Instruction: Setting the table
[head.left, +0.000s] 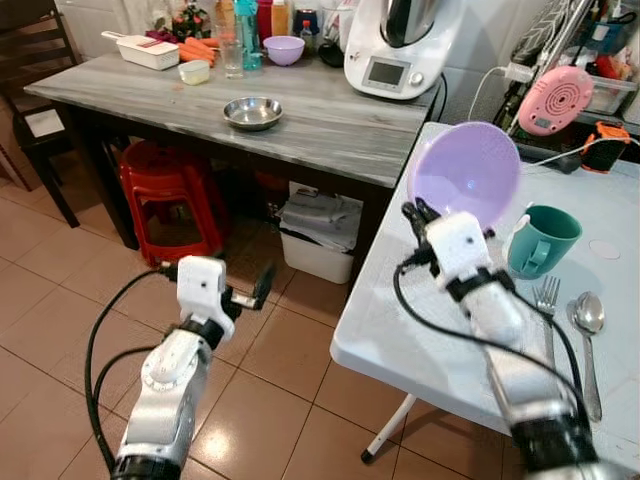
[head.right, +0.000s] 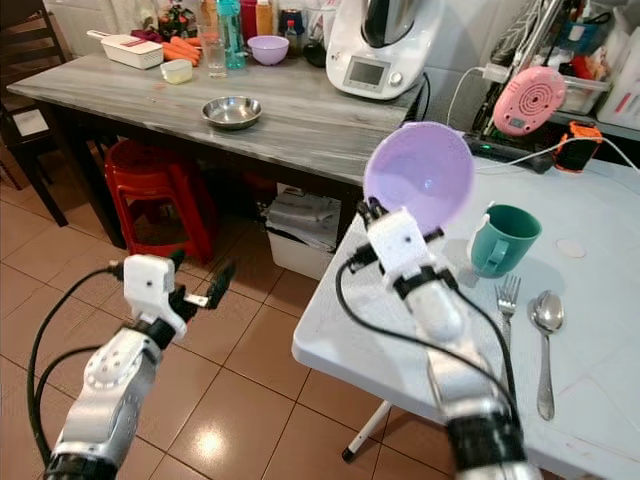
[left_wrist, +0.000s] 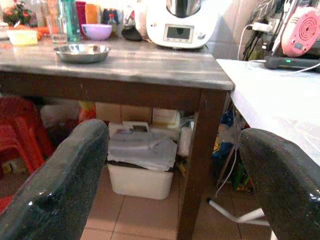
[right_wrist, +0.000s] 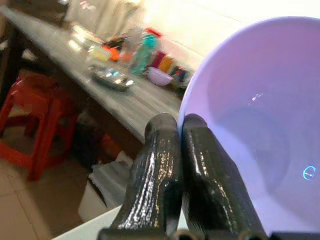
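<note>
Above the white table's (head.left: 400, 340) near-left corner, the right gripper (head.left: 420, 215) holds a lilac bowl (head.left: 465, 172) in the air, its two black fingers pinched together on the rim, one inside and one outside. The bowl stands almost on edge: its hollow faces back toward the robot and a little up, its base turned away toward the grey counter (head.left: 320, 120) at 12 o'clock. Being round, it has no long axis; its rim plane is close to upright.

On the table, at about 3 o'clock from the bowl, sit a green mug (head.left: 541, 240), then a fork (head.left: 547, 300) and a spoon (head.left: 588, 320) lying side by side, handles toward the robot.

The step in hand looks like carrying the bowl to its place. The next move probably calls for rolling the wrist so the hollow faces up, lowering the bowl onto bare table left of the fork, at about 9 o'clock from it, then releasing.

The left gripper (head.left: 248, 297) hangs over the tiled floor (head.left: 60, 290) at 9 o'clock, fingers spread apart and holding nothing.
</note>
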